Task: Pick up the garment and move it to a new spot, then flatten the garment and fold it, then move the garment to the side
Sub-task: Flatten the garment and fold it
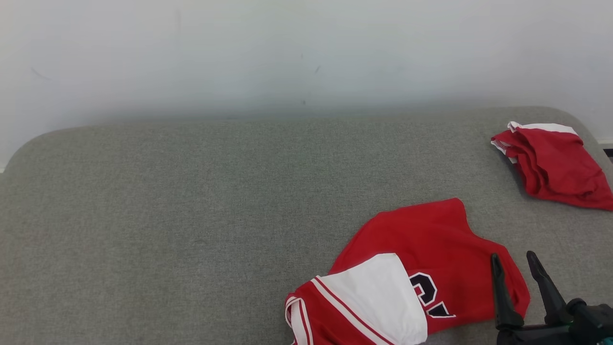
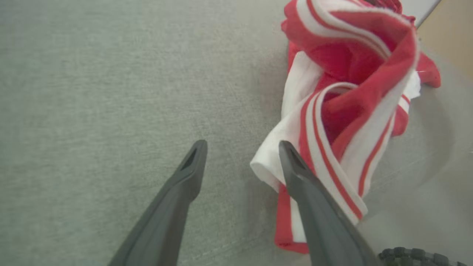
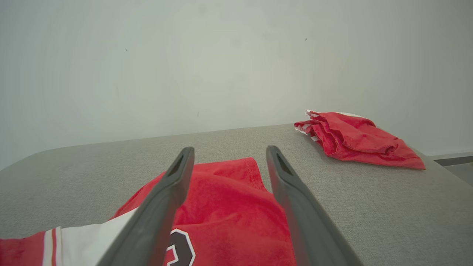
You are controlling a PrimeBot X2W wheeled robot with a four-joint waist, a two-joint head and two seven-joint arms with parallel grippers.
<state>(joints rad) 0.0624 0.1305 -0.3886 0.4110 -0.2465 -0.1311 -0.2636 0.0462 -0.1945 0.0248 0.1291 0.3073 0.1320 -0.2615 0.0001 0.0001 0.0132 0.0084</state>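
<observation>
- The grey cushioned surface is stretching wide against a pale wall, and most of its left and middle is lying bare, which is giving plenty of room for spreading cloth.
- The red jersey, the garment to be handled, is lying crumpled at the near right, with a white panel folded over it and a striped hem bunching at the near edge.
- A second red garment is sitting in a loose pile at the far right corner, well apart from the jersey; both are resting straight on the cushion, not in any bin or basket.
- The right gripper is hovering over the jersey's right edge with its fingers spread and nothing between them.
- The left gripper is likewise standing spread; one finger is lying just beside the bunched striped hem, though contact cannot be told.
- Judging by the crumple, flattening is looking like the step in hand. Doing it well is meaning pinching two well-separated edges, one per gripper, then drawing them apart toward the bare middle so the white panel is unfolding.
</observation>
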